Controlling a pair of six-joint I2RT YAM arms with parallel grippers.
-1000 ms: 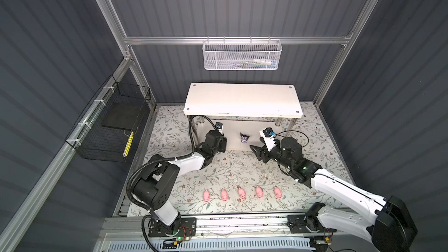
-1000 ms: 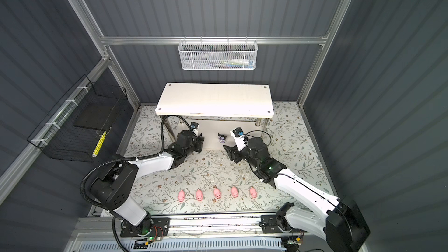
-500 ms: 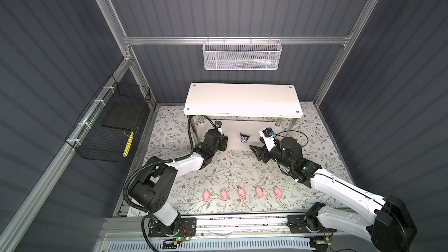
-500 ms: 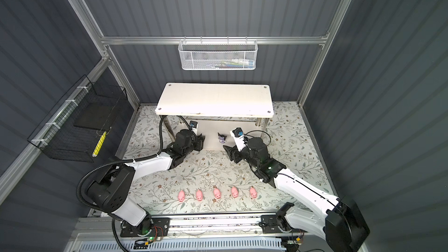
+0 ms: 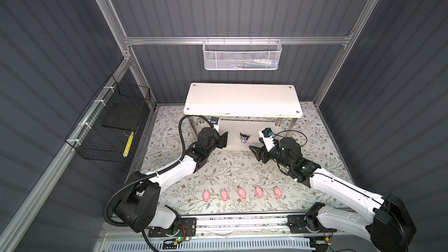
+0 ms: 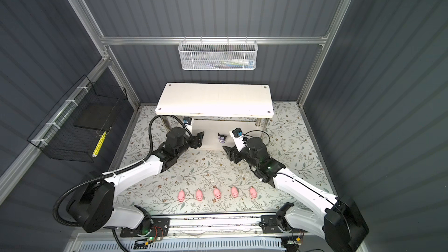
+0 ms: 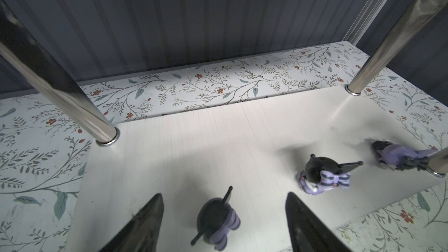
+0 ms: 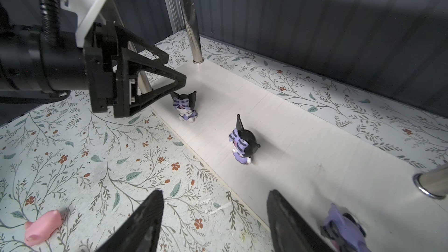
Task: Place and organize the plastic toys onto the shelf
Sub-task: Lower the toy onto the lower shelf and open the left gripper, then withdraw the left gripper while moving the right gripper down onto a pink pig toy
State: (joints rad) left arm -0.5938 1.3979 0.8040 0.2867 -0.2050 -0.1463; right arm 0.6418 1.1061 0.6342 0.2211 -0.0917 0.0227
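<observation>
Three dark purple-and-black plastic figures with pointed ears point(image 8: 243, 141) occupy the lower board point(image 7: 218, 141) of the white two-tier shelf with shiny metal legs point(image 5: 242, 100). The nearest figure point(image 7: 215, 219) stands upright between the jaws of my left pincer point(image 7: 223, 196), and the middle figure point(image 7: 322, 175) stands upright near it. The far figure point(image 7: 397, 156) seems tipped onto its side, close to a front metal leg point(image 7: 440, 160). My left pincer is spread wide, both jaws clear of the nearest figure, so it holds nothing. My right pincer point(image 8: 214, 192) is likewise parted and empty, poised at the front edge of the lower board with the far figure just beside one jaw. Five small pink plastic pigs point(image 5: 241, 193) lie in a row on the floral-patterned table point(image 5: 230, 166), well apart from the shelf. Step in hand, as I judge it: setting down the nearest figure. The next move calls for drawing my left pincer straight back without brushing the thin ears. After that, probably righting the far figure and starting on the pigs.
</observation>
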